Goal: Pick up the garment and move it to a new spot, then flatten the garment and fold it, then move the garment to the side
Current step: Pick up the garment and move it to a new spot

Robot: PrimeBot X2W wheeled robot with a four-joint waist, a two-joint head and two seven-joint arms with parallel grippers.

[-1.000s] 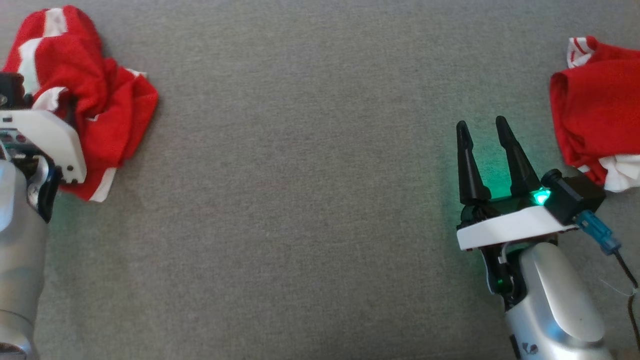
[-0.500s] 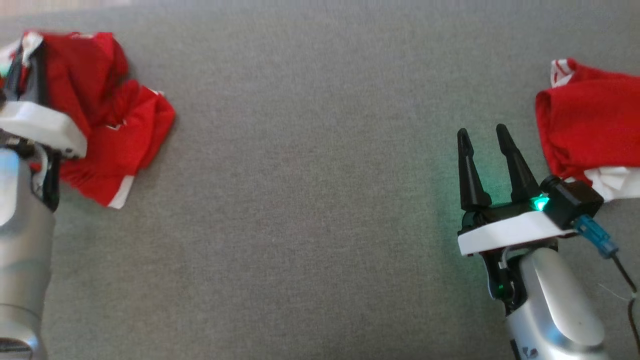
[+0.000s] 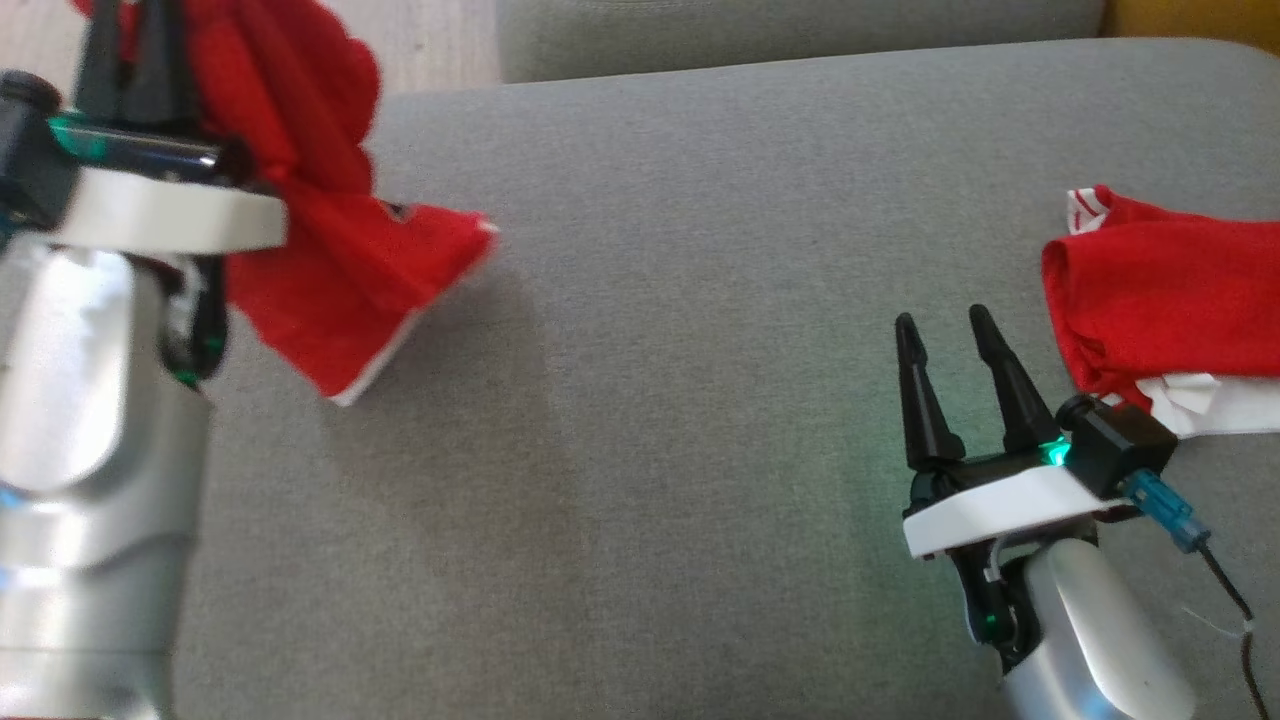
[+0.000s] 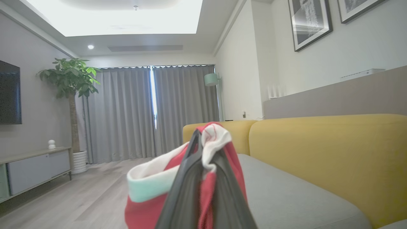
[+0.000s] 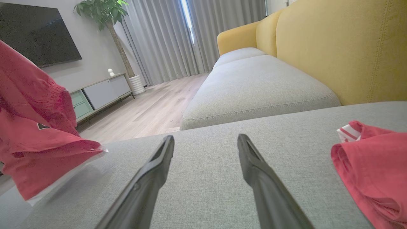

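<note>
Now the red-and-white garment (image 3: 330,280) is being lifted clear of the grey cushion (image 3: 650,400). A second ago it was lying bunched on the fabric; at this moment it is being held aloft, draped from the left gripper (image 3: 130,35). In the left wrist view the two dark fingers are being pressed together on a fold of red and white cloth. The lower hem is being left hanging low over the cushion's left end, and whether its corner is touching the fabric cannot be told.

The whole head picture is also being shifted downward, so a camera move is being read here, not a slide of the things. The right gripper (image 3: 942,320) is being kept low over the cushion with its fingers spread and nothing between them, just beside a second red garment (image 3: 1150,290) that is lying untouched at the right.

For the task, the pick-up is being judged as done and the carry to a new spot as under way. Flattening, folding and setting aside are not yet being attempted.
</note>
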